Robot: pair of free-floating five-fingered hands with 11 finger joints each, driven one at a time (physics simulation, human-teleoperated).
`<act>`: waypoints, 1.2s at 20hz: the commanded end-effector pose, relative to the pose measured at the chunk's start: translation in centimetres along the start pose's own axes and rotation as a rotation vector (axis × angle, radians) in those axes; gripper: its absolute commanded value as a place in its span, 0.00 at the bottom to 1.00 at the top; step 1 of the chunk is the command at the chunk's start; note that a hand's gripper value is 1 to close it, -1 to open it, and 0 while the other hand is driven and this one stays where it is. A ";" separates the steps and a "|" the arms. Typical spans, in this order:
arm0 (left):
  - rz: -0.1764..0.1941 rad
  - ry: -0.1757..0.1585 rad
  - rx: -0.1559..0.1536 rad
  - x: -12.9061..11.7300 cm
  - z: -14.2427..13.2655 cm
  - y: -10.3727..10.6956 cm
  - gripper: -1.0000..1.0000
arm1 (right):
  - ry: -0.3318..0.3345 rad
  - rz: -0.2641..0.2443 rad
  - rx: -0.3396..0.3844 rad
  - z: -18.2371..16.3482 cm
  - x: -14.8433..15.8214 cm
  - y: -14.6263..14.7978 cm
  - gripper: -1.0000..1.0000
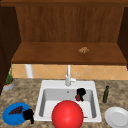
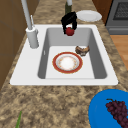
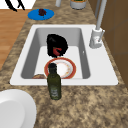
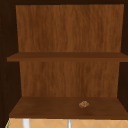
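You see the right hand (image 3: 57, 45) over the sink (image 3: 100, 72), its fingers curled round a small red fruit (image 3: 57, 51); below it lies a red-rimmed plate (image 3: 67, 68); a dark bottle (image 3: 54, 83) stands on the table (image 3: 82, 107).

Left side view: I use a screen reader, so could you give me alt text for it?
A black hand holds a small red fruit above a white sink. A red-rimmed plate lies in the basin; grapes sit on a blue plate nearby.
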 end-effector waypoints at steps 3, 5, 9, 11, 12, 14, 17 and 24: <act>0.000 0.000 0.000 0.0 0.0 0.0 0.50 | -0.002 -0.062 0.011 4.5 -2.0 -1.9 1.00; 0.000 0.000 0.000 0.0 0.0 0.0 0.50 | -0.001 -0.070 0.014 5.9 -2.7 -2.5 1.00; 0.000 0.000 0.000 0.0 0.0 0.0 0.50 | -0.005 -0.077 0.022 8.6 -4.2 -3.6 1.00; 0.000 0.000 0.000 0.0 0.0 0.0 0.50 | -0.009 -0.078 0.020 10.0 -5.0 -4.1 1.00; 0.000 0.000 0.000 0.0 0.0 0.0 0.50 | -0.013 -0.076 0.017 10.7 -5.5 -4.2 1.00; 0.000 0.000 0.000 0.0 0.0 0.0 0.50 | -0.020 -0.080 0.012 11.9 -6.3 -4.4 1.00; 0.000 0.000 0.000 0.0 0.0 0.0 0.50 | -0.022 -0.087 0.008 13.9 -7.6 -4.7 1.00; 0.000 0.000 0.000 0.0 0.0 0.0 0.50 | -0.030 -0.088 -0.004 18.0 -10.9 -4.9 1.00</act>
